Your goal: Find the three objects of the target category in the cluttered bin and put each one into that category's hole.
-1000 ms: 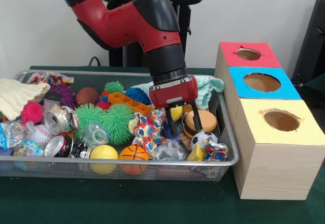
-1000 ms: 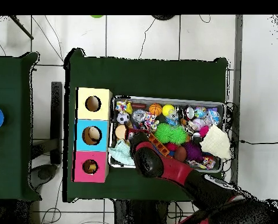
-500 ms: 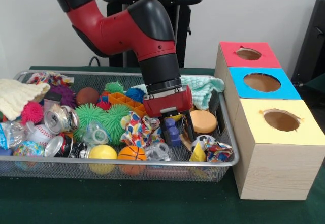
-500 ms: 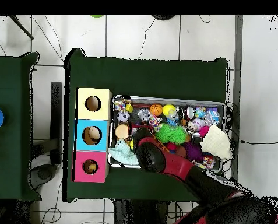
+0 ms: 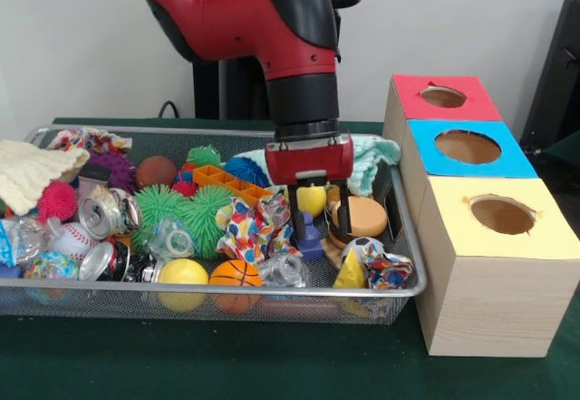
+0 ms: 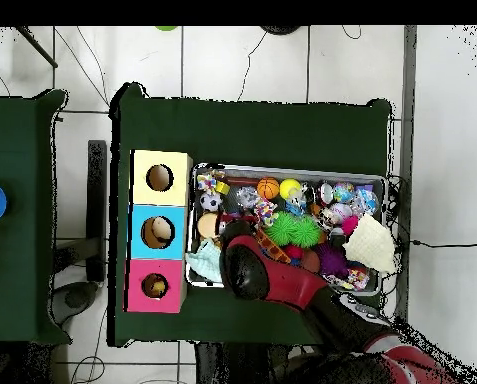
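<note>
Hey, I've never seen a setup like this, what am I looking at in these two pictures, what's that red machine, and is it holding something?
The red and black machine is a robot arm. One picture faces it across the table; the other looks straight down. Its gripper hangs over a wire bin crammed with toys: spiky green balls, a small basketball, crushed cans. A small yellow object sits between its fingers, but isn't gripped. Beside the bin stand three boxes with holes on top: red, blue, yellow.
</note>
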Action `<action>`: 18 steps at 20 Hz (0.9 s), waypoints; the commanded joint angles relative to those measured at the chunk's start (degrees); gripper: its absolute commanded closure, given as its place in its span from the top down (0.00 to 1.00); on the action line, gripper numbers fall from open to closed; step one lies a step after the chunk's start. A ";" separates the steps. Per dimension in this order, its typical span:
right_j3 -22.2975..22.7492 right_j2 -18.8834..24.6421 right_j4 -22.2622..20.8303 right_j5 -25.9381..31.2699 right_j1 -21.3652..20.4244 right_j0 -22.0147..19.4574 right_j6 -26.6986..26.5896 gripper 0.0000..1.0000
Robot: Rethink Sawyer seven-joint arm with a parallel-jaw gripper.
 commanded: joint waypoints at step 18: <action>-5.07 -3.18 15.10 5.60 -8.30 7.31 13.42 1.00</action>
